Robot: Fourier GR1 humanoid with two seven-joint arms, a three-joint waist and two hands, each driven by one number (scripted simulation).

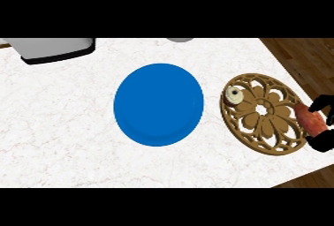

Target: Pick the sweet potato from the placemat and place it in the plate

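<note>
Your right robot hand (321,141) curls round the sweet potato (309,118) at the placemat's (261,134) right edge; lift too low and you may drag the placemat along.

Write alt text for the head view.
The right hand curls round a sweet potato at the right edge of a round openwork placemat. To its left a blue plate lies on the white marble counter. A small cream object sits on the placemat too.
</note>
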